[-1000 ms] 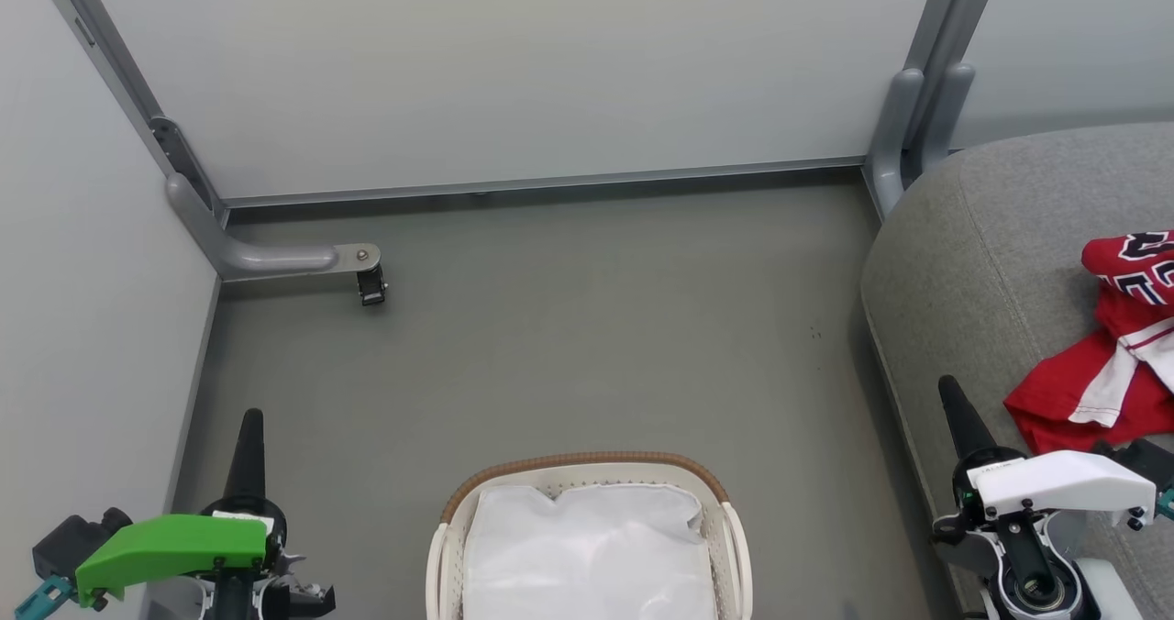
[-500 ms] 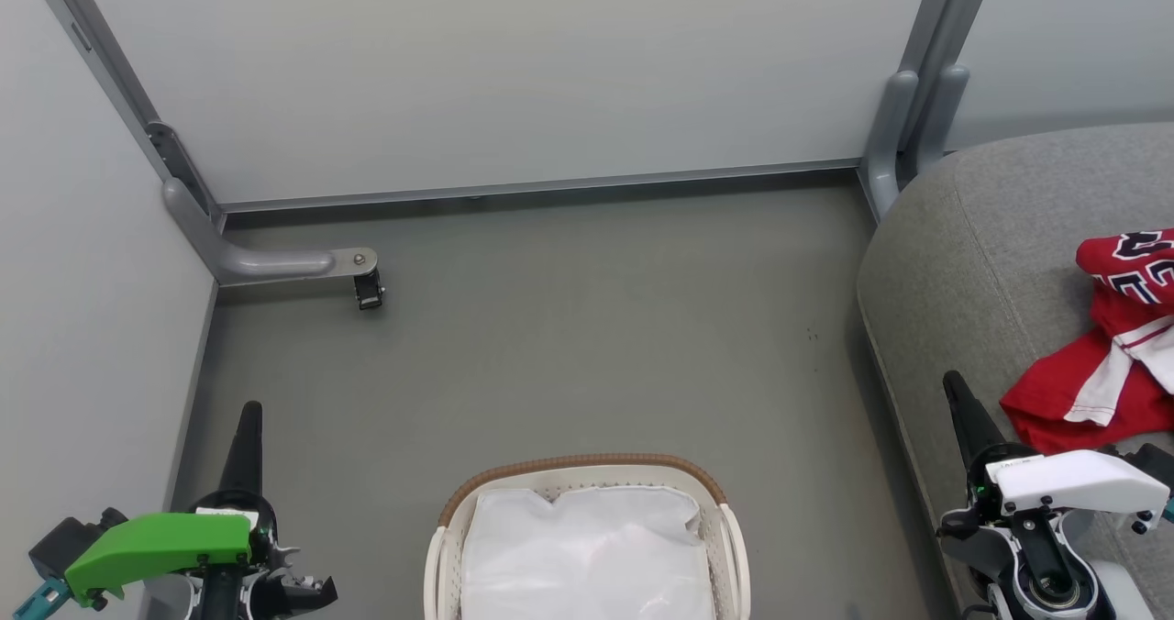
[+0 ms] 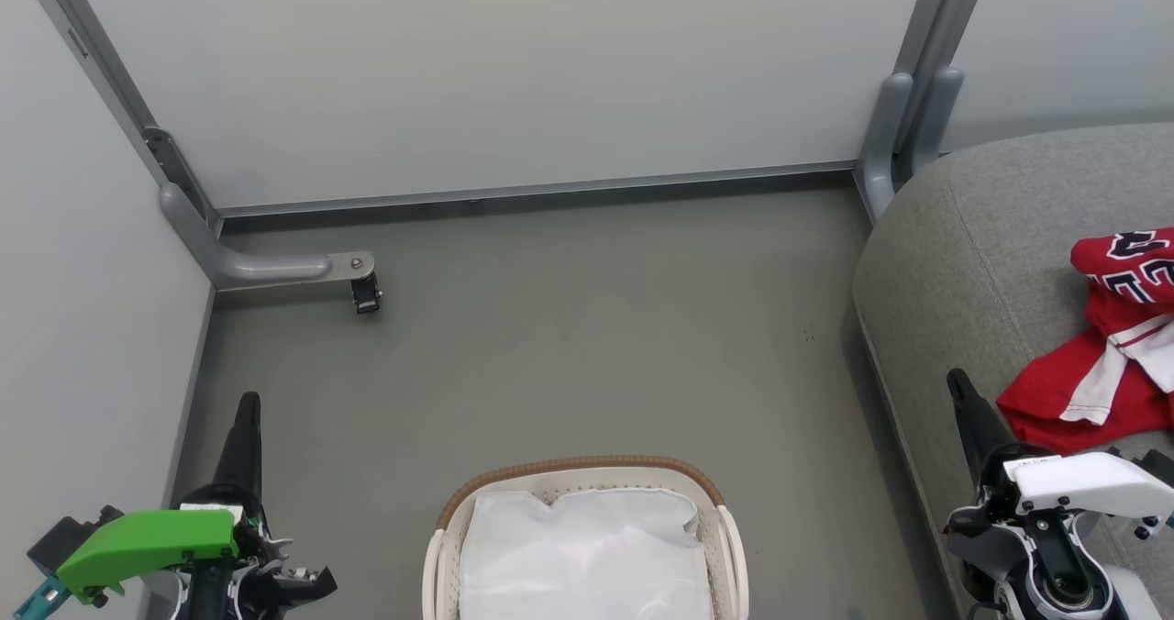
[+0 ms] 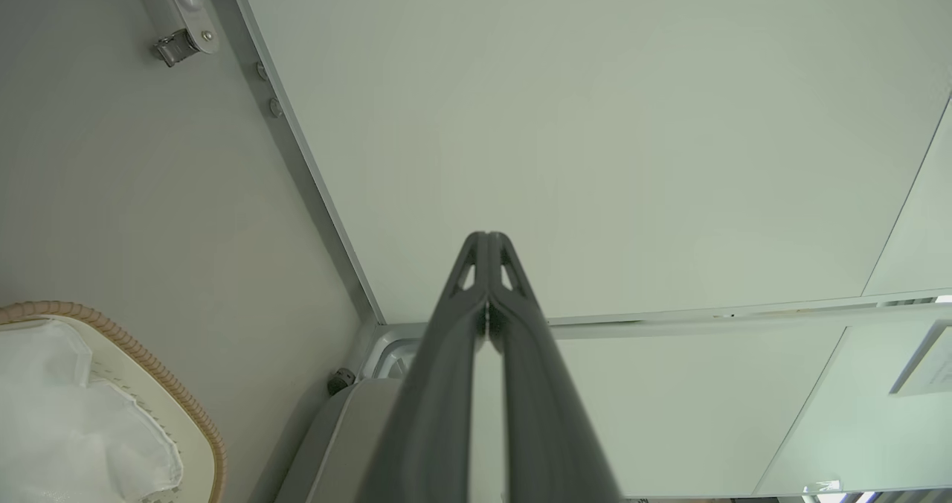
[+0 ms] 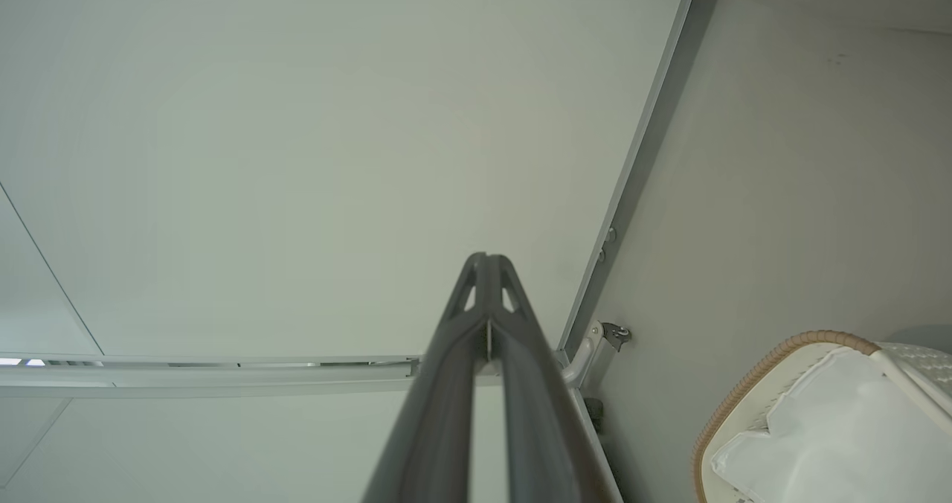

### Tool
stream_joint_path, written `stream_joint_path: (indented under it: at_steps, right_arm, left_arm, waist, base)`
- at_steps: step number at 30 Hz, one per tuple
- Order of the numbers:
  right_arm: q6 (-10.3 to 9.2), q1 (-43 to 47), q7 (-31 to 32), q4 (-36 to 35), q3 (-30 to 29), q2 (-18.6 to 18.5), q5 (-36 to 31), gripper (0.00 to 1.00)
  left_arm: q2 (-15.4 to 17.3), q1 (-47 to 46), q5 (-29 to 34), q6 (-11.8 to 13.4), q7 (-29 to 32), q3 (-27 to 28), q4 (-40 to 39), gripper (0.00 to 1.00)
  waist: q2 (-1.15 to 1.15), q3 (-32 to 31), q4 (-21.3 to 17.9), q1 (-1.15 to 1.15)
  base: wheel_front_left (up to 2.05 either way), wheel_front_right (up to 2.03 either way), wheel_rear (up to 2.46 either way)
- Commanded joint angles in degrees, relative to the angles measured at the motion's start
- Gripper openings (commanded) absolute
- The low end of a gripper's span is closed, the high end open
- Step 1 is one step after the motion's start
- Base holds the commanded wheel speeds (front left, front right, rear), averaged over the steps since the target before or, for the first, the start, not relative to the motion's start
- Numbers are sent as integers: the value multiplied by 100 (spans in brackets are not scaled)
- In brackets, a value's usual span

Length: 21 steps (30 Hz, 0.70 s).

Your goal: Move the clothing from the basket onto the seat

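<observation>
Head view: red clothing (image 3: 1055, 395) on woven grey seat (image 3: 954, 253); left fingers (image 3: 244, 441), right fingers (image 3: 972, 415) pinched together (empty).

Mock living-room test booth: bare partition panels (image 3: 514, 70) beside the seat (image 3: 972, 262).

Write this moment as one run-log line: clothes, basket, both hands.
clothes: red, on sofa seat | basket: white lining in view | left hand: shut, empty | right hand: shut, empty, near clothes

Head downward, wrists wallward (basket (image 3: 578, 463) shared)
</observation>
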Motion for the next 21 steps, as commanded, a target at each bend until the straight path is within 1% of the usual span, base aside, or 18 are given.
stream_joint_path:
  at_steps: [1,13,21]
  right_arm:
    - [-3,61,47,-55,-33,-34,133,0]
    - [-4,99,166,-132,-88,-36,567,0]
    - [-4,105,168,-134,-89,-37,588,0]
  left_arm:
    - [39,-103,-141,-18,39,30,-44,0]
    - [41,-105,-601,-20,157,52,-113,0]
    - [42,-95,-603,-20,172,51,-111,0]
  waist:
    - [0,-3,-4,0]
    - [0,-26,-31,0]
    - [0,-28,-33,0]
  base:
    - [0,0,0]
    - [0,0,0]
    - [0,0,0]
